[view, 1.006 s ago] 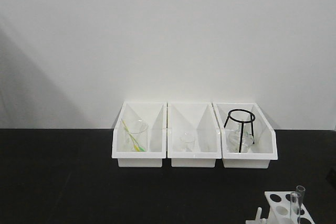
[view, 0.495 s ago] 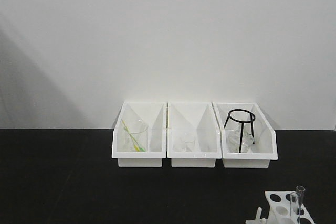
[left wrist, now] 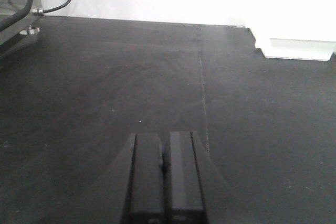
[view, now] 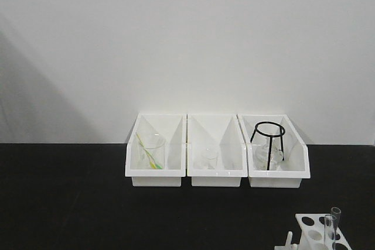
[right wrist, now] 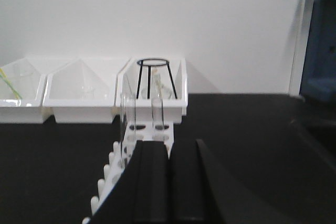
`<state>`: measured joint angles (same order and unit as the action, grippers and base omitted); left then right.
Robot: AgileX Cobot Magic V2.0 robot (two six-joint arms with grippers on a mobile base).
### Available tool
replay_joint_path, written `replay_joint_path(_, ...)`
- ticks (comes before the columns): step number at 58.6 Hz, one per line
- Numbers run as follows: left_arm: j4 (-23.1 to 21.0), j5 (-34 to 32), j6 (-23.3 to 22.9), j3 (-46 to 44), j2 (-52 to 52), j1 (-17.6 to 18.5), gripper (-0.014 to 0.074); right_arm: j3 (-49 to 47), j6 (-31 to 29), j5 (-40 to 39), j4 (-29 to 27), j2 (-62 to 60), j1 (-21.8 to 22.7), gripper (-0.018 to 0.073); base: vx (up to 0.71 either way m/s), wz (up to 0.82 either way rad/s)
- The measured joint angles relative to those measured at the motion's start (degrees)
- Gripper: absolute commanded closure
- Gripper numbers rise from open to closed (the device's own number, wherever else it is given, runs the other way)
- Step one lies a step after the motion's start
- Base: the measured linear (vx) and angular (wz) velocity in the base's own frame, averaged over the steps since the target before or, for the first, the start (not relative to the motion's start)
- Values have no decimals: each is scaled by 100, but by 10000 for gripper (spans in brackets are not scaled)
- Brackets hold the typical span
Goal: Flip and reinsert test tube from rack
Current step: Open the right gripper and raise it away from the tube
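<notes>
Your left end effector (left wrist: pixel 164 153) has its two dark fingers pressed together with nothing between them, and it hangs low over a bare stretch of the black surface (left wrist: pixel 105 77). A thin seam runs across that surface just ahead of the fingertips. Far off at the upper right of the left wrist view you can see the corner of a white bin (left wrist: pixel 296 48), and a black cable (left wrist: pixel 58 3) trails down at the upper left.

Your right end effector (right wrist: pixel 169 153) is also closed, fingers together and empty. Directly beyond its tips sits the rack (right wrist: pixel 142 137), a small white plastic piece with round holes in its top plate and a row of upright pegs (right wrist: pixel 107 174) along its left side. Two clear tubes stand upright in it. The test tube (right wrist: pixel 127 121) nearer you is on the left, and the second tube (right wrist: pixel 157 111) stands just beyond it to the right. Neither tube touches the end effector.

Behind the rack you see three white bins in a row against the white wall. In the front view, the left one (view: pixel 155 171) holds a glass beaker (view: pixel 151 151) with a yellow-green stick (view: pixel 147 153) in it, the middle bin (view: pixel 217 174) holds a small beaker (view: pixel 208 159), and the right bin (view: pixel 278 177) holds a black wire tripod stand (view: pixel 268 143). In that view the rack (view: pixel 313 232) sits at the lower right edge, well apart from the bins.
</notes>
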<state>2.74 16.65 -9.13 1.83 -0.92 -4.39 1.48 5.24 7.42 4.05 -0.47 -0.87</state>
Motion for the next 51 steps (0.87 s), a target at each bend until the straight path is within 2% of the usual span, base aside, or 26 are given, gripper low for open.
replay_joint_path(6, 0, -6, 0, 0, 0, 0, 603, 30, 211, 230, 76, -11, 0, 571, 0, 0)
replay_joint_path(51, 0, -6, 0, 0, 0, 0, 603, 30, 215, 230, 135, -11, 0, 571, 0, 0)
